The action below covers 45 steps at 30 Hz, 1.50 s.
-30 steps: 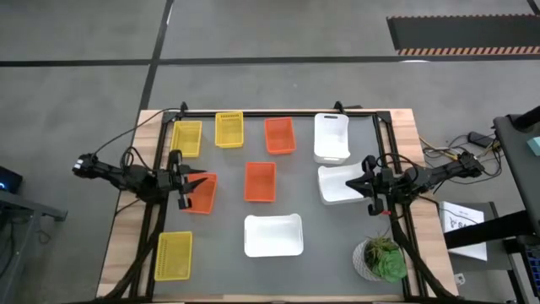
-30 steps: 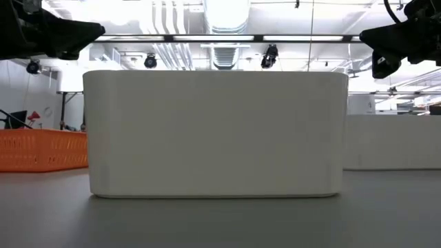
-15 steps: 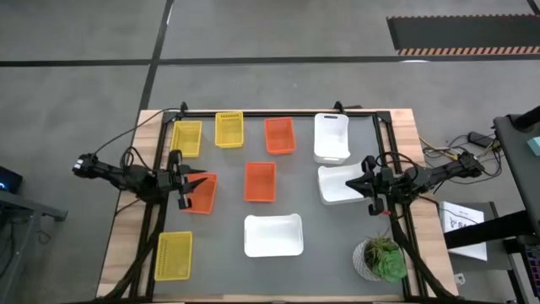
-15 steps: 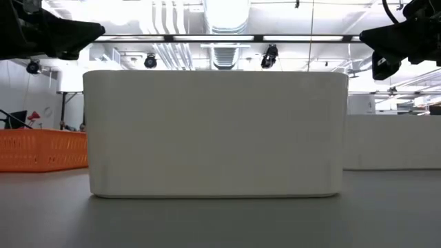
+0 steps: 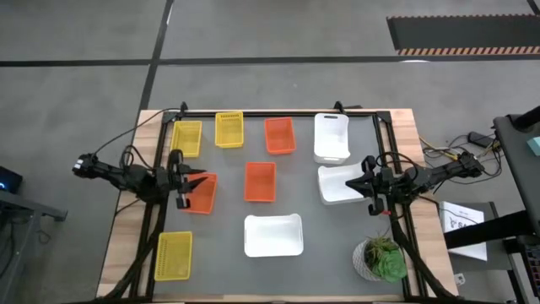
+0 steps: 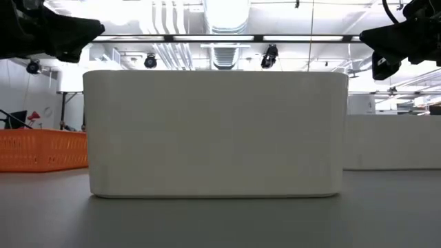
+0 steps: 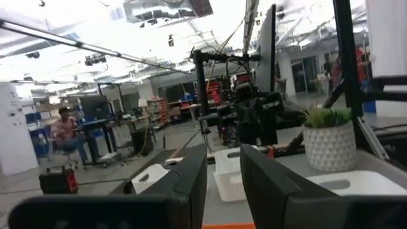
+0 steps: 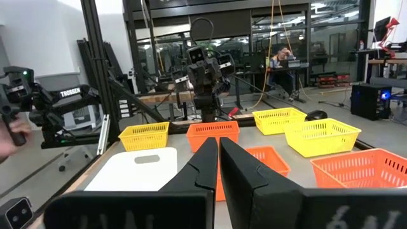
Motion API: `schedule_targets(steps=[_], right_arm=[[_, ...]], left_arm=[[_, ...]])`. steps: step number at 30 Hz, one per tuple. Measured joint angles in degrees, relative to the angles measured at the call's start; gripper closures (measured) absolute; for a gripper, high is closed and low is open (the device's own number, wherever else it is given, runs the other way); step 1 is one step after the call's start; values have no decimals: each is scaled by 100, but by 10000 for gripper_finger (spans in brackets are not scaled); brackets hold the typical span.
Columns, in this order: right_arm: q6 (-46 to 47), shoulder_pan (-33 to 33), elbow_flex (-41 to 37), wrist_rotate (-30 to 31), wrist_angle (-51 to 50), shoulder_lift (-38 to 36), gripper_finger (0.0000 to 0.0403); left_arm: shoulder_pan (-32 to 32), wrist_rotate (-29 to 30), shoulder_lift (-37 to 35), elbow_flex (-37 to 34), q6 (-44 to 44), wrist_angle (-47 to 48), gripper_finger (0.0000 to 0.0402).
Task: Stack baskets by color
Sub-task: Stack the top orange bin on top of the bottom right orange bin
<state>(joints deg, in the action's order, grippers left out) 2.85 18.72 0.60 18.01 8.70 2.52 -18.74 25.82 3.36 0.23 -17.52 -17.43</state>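
Nine baskets lie on the grey table (image 5: 312, 270). Three are yellow (image 5: 186, 138) (image 5: 229, 129) (image 5: 174, 255), three orange (image 5: 279, 135) (image 5: 260, 181) (image 5: 205, 198), and three white (image 5: 332, 137) (image 5: 337, 190) (image 5: 272, 235). All rest on their bottoms, and none is stacked. My left gripper (image 5: 201, 184) (image 7: 222, 172) hovers level above the left orange basket, open, with nothing between its fingers. My right gripper (image 5: 353, 185) (image 8: 217, 159) hovers level above the middle white basket's right part, shut and empty. In the low view the near white basket (image 6: 213, 134) fills the middle.
A potted green plant (image 5: 380, 257) stands at the near right corner. A black frame (image 5: 278, 111) runs along the table's far edge and down both sides by the arm bases. Bare grey table shows between the baskets and along the near edge. A person (image 8: 283, 54) sits in the room beyond.
My left gripper has rolled a little about the line it points along, staying in place above the orange basket. The baskets and my right gripper have kept still.
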Motion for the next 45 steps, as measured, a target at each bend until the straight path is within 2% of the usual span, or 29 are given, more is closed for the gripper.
schedule_targets(steps=[3, 7, 12, 18, 30, 35, 40, 45], right_arm=[[153, 0, 0, -1, 41, -1, 394], [1377, 0, 0, 1, 63, -1, 394], [1310, 0, 0, 3, 66, -1, 394], [1263, 0, 0, 3, 65, -1, 394], [1259, 0, 0, 3, 65, -1, 394], [1240, 0, 0, 73, 155, -1, 394], [250, -2, 0, 305, 1209, 415, 394], [-685, -2, 0, 305, 3029, 1488, 394]], left_arm=[[1, -2, -2, 1, -410, -566, 323], [2, -2, -7, 0, -425, -1263, 323], [-2, -7, 2, 0, 1241, -1288, 323], [-2, -24, 145, 0, 2012, -1292, 323], [-2, -19, 363, 0, 2016, -1349, 323], [-6, 377, 371, 0, 1690, -1476, 323], [-6, 470, 465, 0, 1093, -2270, 323], [-4, 468, 660, 0, 349, -3491, 323]])
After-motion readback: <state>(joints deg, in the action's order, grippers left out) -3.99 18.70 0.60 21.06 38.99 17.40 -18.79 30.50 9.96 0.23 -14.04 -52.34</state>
